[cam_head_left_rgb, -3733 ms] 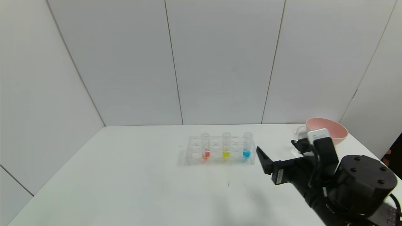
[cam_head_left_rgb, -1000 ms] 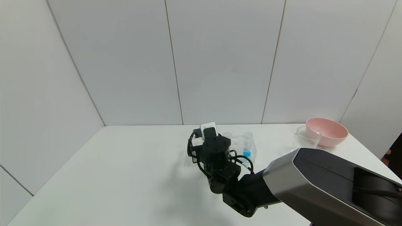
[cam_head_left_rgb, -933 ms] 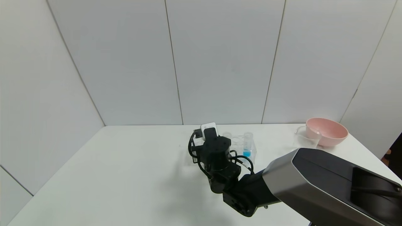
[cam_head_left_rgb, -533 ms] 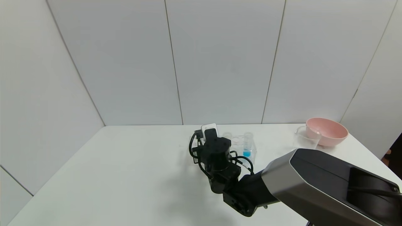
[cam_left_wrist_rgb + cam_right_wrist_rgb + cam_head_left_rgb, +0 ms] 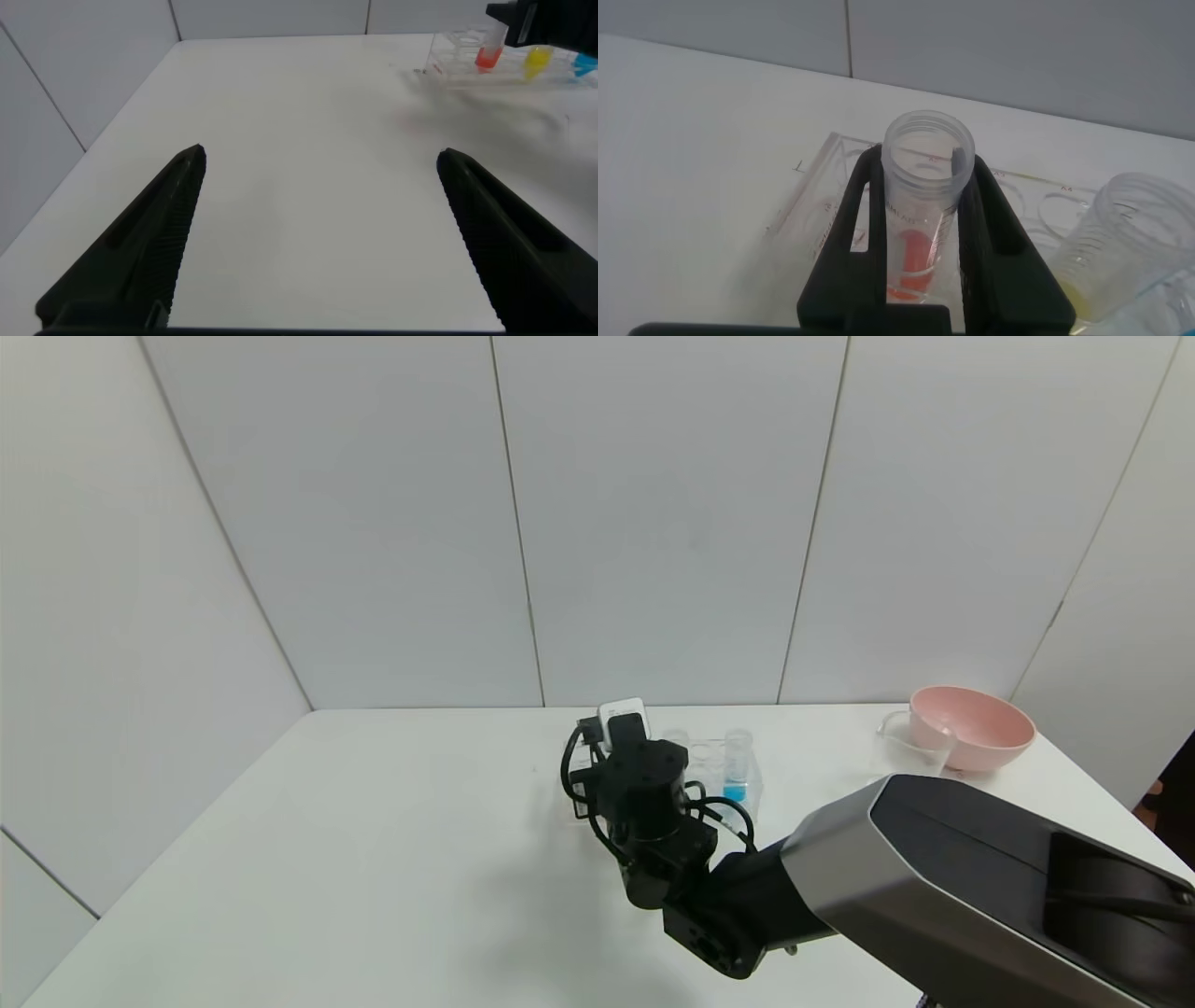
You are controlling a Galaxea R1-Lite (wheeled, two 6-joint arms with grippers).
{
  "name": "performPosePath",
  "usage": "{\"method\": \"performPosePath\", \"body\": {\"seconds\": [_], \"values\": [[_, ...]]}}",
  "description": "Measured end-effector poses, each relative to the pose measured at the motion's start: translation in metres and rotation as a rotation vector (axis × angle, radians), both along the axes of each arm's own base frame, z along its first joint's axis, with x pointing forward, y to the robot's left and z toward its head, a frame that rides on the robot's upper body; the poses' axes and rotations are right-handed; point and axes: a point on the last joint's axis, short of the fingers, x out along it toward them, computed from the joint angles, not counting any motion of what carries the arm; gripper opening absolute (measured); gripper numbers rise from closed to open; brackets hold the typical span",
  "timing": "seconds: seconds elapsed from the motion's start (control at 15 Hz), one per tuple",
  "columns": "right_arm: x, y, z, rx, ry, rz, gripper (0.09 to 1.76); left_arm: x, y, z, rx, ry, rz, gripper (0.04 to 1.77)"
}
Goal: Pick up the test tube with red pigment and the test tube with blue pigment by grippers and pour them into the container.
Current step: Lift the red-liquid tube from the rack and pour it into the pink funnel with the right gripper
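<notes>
On white table (image 5: 373, 859) (matte), tube rack (image 5: 714, 765), grey panelled walls (image 5: 653, 523)

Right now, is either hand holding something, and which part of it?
The right hand grips the red tube just below its open rim, in the rack. The left hand holds nothing.

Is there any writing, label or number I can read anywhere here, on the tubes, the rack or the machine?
Nothing can be read.
Test tube with red pigment, clamped in the right end effector: faint embossed marks under its rim, too blurred to read.
Tube rack: small marks along its edge, too small to read.
</notes>
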Motion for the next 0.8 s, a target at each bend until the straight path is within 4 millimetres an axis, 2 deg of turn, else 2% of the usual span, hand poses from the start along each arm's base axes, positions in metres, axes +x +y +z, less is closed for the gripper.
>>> {"method": "performPosePath", "body": {"seconds": [0.47, 0.6, 0.8], "values": [[-0.012, -0.008, 0.060, 0.007, -0.057, 0.030, 0.50, 0.000, 0.000, 0.000, 0.000, 0.000, 0.000, 1.76], [-0.015, -0.010, 0.069, 0.012, -0.069, 0.036, 0.50, 0.000, 0.000, 0.000, 0.000, 0.000, 0.000, 1.76], [-0.015, -0.012, 0.071, 0.014, -0.073, 0.039, 0.50, 0.000, 0.000, 0.000, 0.000, 0.000, 0.000, 1.76]]}}
